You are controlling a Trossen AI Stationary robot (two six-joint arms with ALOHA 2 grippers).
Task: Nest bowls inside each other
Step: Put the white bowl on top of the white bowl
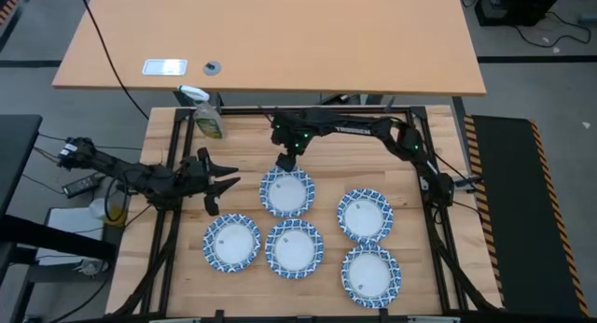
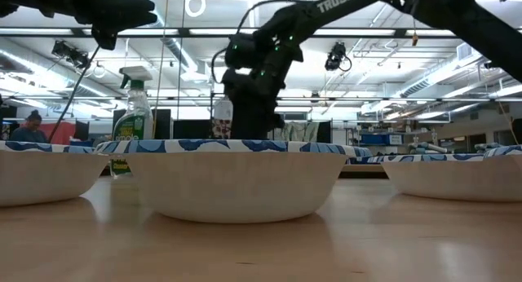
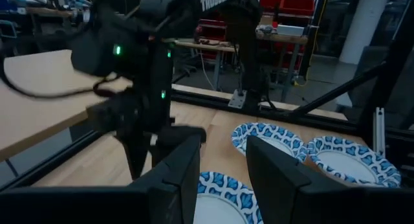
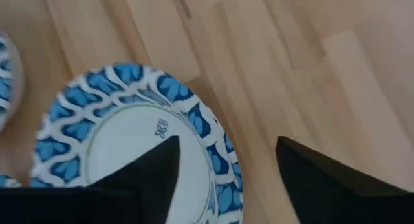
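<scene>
Right gripper (image 4: 223, 169): fingers spread wide, empty, straddling far rim of rear bowl (image 1: 287, 192) | left gripper (image 1: 224, 181): partly open, empty, beside that bowl | four other bowls (image 1: 294, 248) lie separate nearby

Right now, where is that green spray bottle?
In the high view, the spray bottle stands at the table's far left corner, beyond the left gripper.

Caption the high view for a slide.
Right gripper open over the rear bowl among five bowls; left gripper waits open beside them.
</scene>
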